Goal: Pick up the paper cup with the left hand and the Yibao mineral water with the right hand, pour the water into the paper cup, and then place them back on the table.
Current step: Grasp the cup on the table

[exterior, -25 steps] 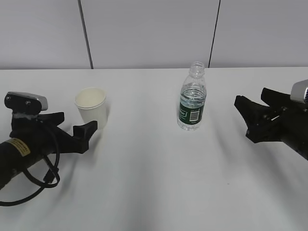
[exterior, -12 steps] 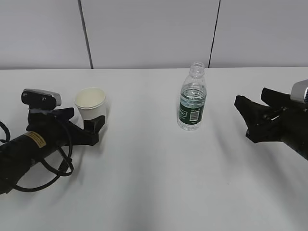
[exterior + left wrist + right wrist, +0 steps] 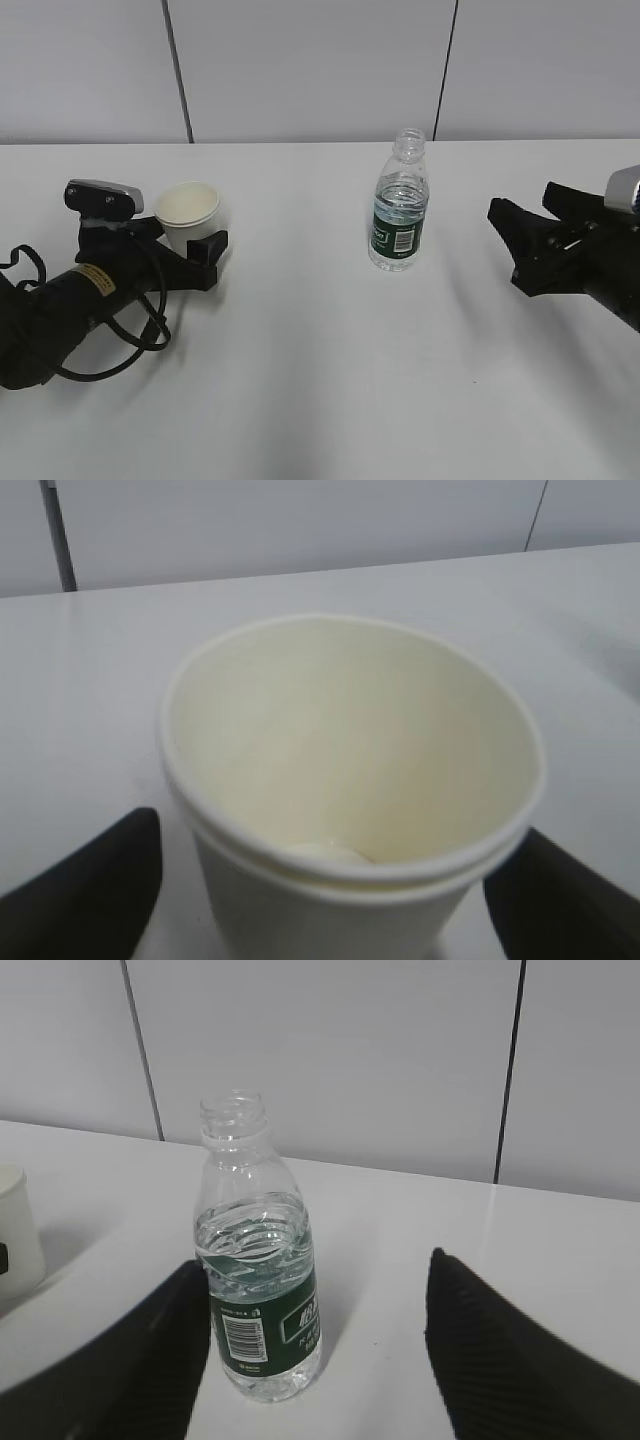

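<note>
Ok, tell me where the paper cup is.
Exterior view: the paper cup stands upright, left on the table, between the left hand's open fingers.

A pale grey panelled wall (image 3: 310,70) is seen at the back of the scene. It is divided by thin dark vertical seams (image 3: 178,70), two of which are shown in the exterior view. The same wall and seams are seen behind in both wrist views. A black cable (image 3: 120,345) is looped at the lower left.
</note>
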You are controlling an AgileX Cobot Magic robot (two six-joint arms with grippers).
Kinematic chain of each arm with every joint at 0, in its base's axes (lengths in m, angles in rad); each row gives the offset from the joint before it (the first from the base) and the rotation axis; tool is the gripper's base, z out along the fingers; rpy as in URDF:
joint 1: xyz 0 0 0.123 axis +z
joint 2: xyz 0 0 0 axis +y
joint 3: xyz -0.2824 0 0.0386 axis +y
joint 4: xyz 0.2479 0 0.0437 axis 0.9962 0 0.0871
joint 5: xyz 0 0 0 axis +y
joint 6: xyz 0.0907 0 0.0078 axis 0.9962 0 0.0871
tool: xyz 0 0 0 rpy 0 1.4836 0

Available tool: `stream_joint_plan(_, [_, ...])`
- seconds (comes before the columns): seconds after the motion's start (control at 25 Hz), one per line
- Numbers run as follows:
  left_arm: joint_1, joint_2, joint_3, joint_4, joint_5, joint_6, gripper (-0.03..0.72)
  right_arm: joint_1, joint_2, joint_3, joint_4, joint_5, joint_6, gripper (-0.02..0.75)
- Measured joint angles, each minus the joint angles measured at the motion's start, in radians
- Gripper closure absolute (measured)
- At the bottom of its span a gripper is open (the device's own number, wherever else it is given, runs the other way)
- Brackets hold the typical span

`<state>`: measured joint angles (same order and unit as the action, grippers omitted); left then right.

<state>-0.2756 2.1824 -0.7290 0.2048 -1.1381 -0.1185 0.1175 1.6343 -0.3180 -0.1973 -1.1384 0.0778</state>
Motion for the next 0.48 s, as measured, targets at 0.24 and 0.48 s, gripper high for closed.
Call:
stream_joint_plan(0.24, [0.0,0.004,-0.022,0.0,0.0,0.0,0.097,0.0,0.0,0.0,0.0,0.0,0.0,0.239])
stream_joint_plan(0.48, [0.0,0.019,-0.025,0.0,0.0,0.0,0.098,0.0,0.0,0.0,0.0,0.0,0.0,0.239])
